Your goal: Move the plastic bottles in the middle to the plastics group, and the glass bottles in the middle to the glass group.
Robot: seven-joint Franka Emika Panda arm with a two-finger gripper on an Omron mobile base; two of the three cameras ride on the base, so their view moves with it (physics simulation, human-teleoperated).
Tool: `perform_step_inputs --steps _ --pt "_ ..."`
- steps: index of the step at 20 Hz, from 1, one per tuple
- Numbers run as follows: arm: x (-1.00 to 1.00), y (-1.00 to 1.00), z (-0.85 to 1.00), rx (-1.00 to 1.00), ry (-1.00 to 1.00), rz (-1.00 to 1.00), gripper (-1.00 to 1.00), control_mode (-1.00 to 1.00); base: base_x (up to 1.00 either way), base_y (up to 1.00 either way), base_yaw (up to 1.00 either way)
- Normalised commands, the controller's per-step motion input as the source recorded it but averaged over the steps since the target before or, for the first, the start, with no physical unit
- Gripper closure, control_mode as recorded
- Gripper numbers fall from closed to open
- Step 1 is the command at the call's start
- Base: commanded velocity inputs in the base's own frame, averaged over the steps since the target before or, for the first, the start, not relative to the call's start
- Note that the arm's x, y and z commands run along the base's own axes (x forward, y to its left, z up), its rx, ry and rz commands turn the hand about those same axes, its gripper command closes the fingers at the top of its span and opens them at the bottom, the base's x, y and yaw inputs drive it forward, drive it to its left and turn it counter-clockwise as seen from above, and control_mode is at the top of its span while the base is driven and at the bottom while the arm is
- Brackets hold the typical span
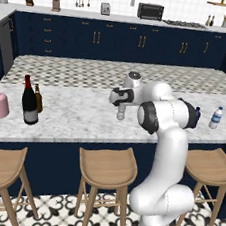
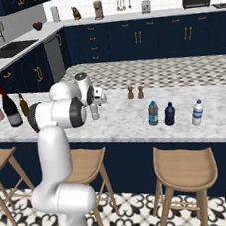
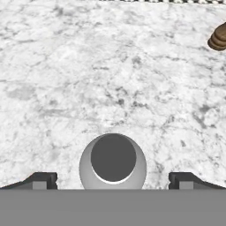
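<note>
Clear bottle (image 3: pixel 113 161) upright on marble island counter (image 1: pixel 74 115), navy cabinets (image 1: pixel 119 45) behind

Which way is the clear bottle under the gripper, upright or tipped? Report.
Upright: the clear bottle shows its cap from straight above, between the open gripper fingertips.

Two base views from behind the arm, one on its left, one on its right, both looking down at the same marble counter (image 1: pixel 79 118), hand view close, straight down on a bottle cap (image 3: pixel 113 158)
</note>
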Motion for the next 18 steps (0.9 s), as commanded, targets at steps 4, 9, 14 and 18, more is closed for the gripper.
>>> perform_step_inputs --steps 4,9,14,18 --pt "0.19 0.00 -0.06 0.00 0.00 0.00 -1.00 -1.00 0.00 0.00 0.00" --pt "0.05 0.00 -0.01 0.00 0.00 0.00 1.00 -1.00 0.00 0.00 0.00" --pt "0.00 0.00 0.00 0.00 0.00 0.00 1.00 -1.00 0.00 0.00 0.00" --pt "-0.22 -0.06 0.02 0.00 -0.04 -0.02 1.00 -1.00 0.00 0.00 0.00"
